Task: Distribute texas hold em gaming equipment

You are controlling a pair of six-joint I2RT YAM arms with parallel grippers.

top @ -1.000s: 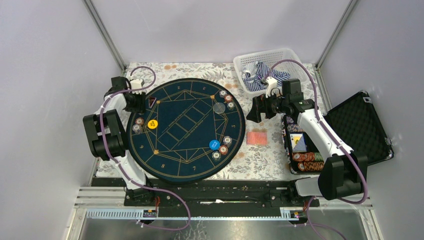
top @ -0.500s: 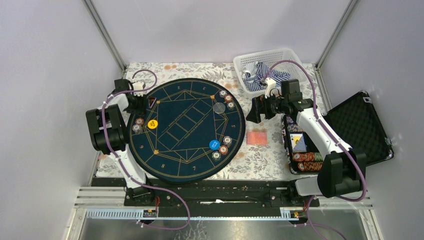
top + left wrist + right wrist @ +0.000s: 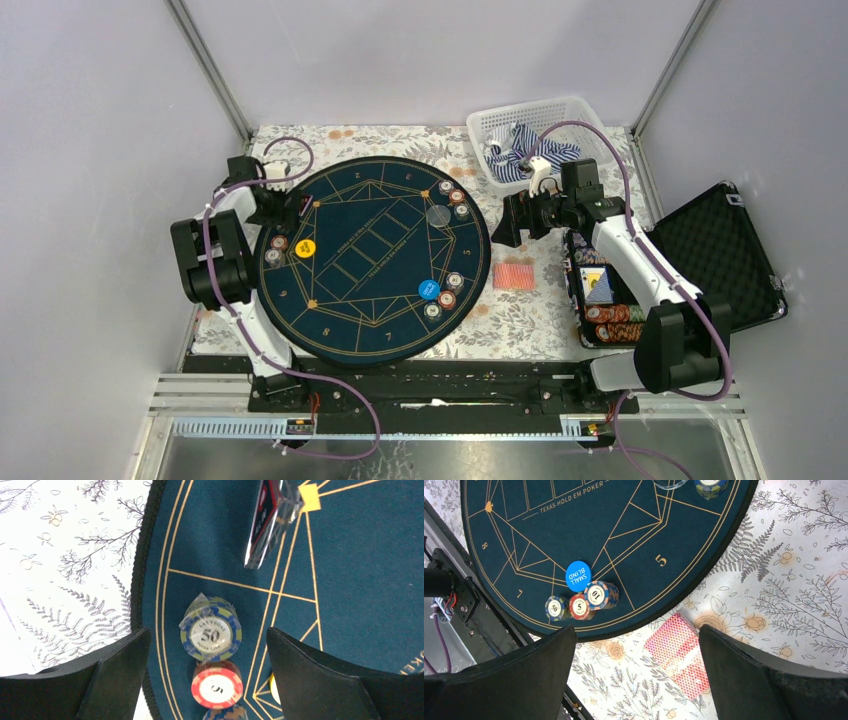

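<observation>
Covering the table is a floral cloth (image 3: 520, 310), and on its left half lies the round navy mat (image 3: 370, 300) with gold lines. An open black case (image 3: 715, 250) sits at the right edge with rows of chips (image 3: 612, 322) in its near half. A white basket (image 3: 480, 125) of striped cloth stands at the far right corner. The left gripper (image 3: 207, 632) hovers over the mat's left rim with its jaws spread wide and nothing between them. Below it, on the mat, are a wrapped chip stack marked 50 (image 3: 211, 634) and, touching its near side, a red stack marked 5 (image 3: 217, 684). The right gripper (image 3: 638, 629) hangs above the cloth between mat and case, jaws fully apart and empty. The deck of red-pink-backed cards (image 3: 679, 652) lies on the cloth just beside the mat's right edge. A clear wedge (image 3: 267, 522) rests on the mat beyond the left stacks. The orange disc (image 3: 305, 247) lies just inside those stacks. The blue disc (image 3: 578, 576), marked SMALL BLIND, lies at the mat's near right beside three short stacks (image 3: 580, 606).
</observation>
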